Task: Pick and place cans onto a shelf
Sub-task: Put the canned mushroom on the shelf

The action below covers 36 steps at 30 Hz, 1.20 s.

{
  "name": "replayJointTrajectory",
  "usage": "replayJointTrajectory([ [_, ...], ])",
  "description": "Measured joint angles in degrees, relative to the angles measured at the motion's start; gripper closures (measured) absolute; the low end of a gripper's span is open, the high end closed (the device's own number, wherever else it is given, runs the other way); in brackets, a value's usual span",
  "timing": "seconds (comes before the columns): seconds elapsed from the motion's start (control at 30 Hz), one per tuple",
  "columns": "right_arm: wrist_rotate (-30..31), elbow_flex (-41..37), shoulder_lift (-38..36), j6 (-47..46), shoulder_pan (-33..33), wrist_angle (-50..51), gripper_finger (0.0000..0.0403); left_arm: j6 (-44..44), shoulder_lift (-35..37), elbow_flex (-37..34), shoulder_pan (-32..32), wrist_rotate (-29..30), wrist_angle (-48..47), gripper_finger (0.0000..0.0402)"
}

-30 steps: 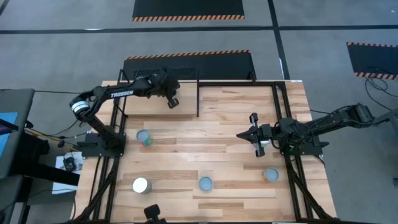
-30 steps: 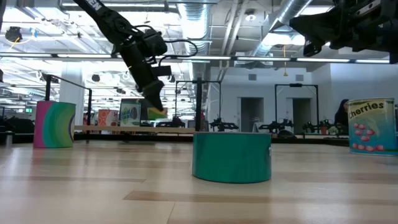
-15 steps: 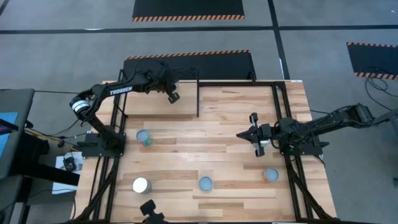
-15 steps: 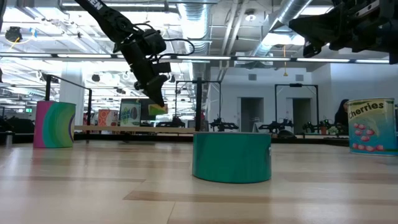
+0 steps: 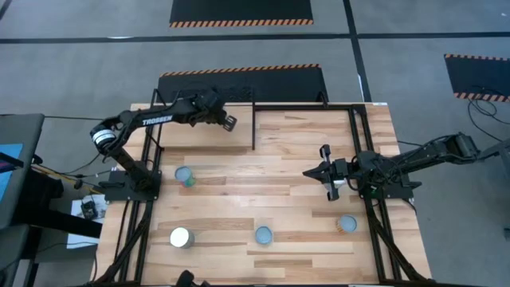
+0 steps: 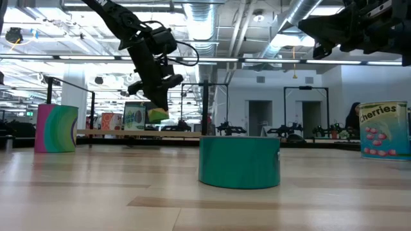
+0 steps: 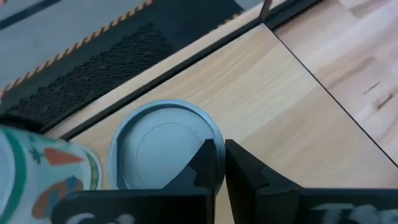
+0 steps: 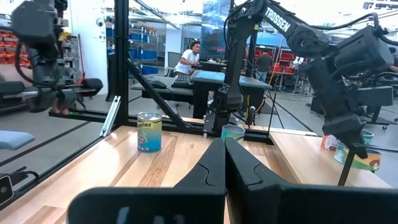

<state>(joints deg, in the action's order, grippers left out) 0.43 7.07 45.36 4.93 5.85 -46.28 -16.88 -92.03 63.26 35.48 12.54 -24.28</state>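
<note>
My left gripper is shut, above the light-wood shelf at the table's far left. In the left wrist view its fingertips stand by the rim of a pale-blue-topped can standing on the shelf, beside a carrot-labelled can. My right gripper is shut and empty, held above the table's right half. Several more cans stand on the tabletop: a teal-green one, a silvery-topped one, a blue-topped one and another. My left gripper's shut fingers point down and show over the rim of the pale-blue-topped can. I cannot tell whether they touch it.
The shelf's black frame posts rise at the far edge. In the low view a teal can stands near, a cherries can at the right and a pink-green can at the left. People show in the room beyond the table.
My left gripper has turned at the wrist. The cans have stayed where they were.
</note>
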Motion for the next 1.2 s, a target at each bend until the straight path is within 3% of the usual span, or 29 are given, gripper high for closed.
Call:
replayJointTrajectory([
  [0.4,-0.31,0.00,0.00,0.07,0.00,0.11,0.0392,-4.42,-0.66,0.00,-0.12,1.22,-3.44,0.0398],
  [0.67,-0.31,0.00,-0.02,0.52,0.00,0.00,0.0392,-3.50,-5.43,0.04,-0.24,0.15,0.79,0.0394],
  [0.87,-0.33,0.00,0.00,0.77,0.00,0.04,0.0392,-3.36,-5.25,0.02,-0.21,0.62,0.91,0.0392],
  [1.2,-0.37,0.00,-0.02,1.01,0.00,0.17,0.0392,-1.97,-4.75,0.02,-0.21,0.86,1.30,0.0336],
])
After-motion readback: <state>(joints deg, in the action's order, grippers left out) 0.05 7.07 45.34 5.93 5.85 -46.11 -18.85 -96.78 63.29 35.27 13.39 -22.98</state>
